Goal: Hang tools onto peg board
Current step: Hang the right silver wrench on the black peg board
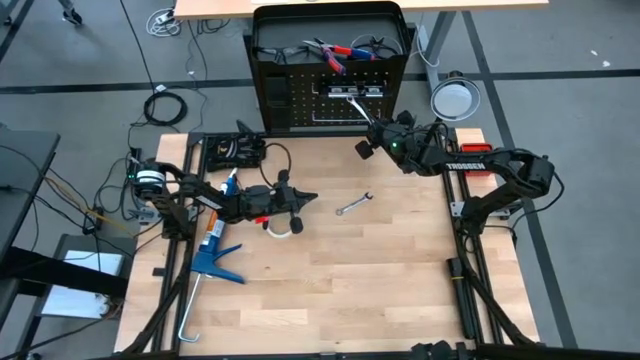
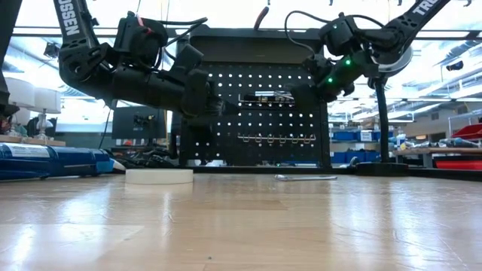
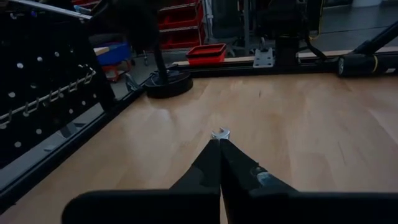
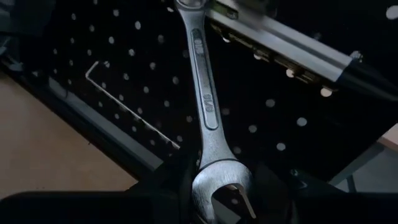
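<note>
The peg board (image 1: 300, 100) stands upright at the table's far edge, with a row of silver hooks (image 2: 275, 139) and a black bar with pale windows (image 4: 280, 50) hanging on it. My right gripper (image 1: 370, 124) is up in front of the board, shut on a silver wrench (image 4: 205, 93). The wrench's ring end (image 4: 189, 6) is up by the bar. My left gripper (image 3: 219, 155) hovers shut over the table's left middle, touching nothing. A second silver wrench (image 1: 353, 205) lies flat on the table just beyond it. A white tape roll (image 1: 283, 226) lies flat near the left gripper. My right gripper pinches the wrench's open-jaw end (image 4: 221, 183) between its two fingers (image 4: 168, 183). The fingers come nearly level from the table's right side, slanting toward the board. The wrench sticks straight out beyond them, clear of the table. Whether its ring end touches a hook, I cannot tell.
A large blue caulking gun (image 1: 215, 250) lies along the table's left side. A round lamp (image 1: 455, 98) stands at the far right, by the board. Red-handled pliers (image 1: 335, 50) lie in the box behind the board. Bare wood (image 1: 380, 280) fills the near half of the table.
</note>
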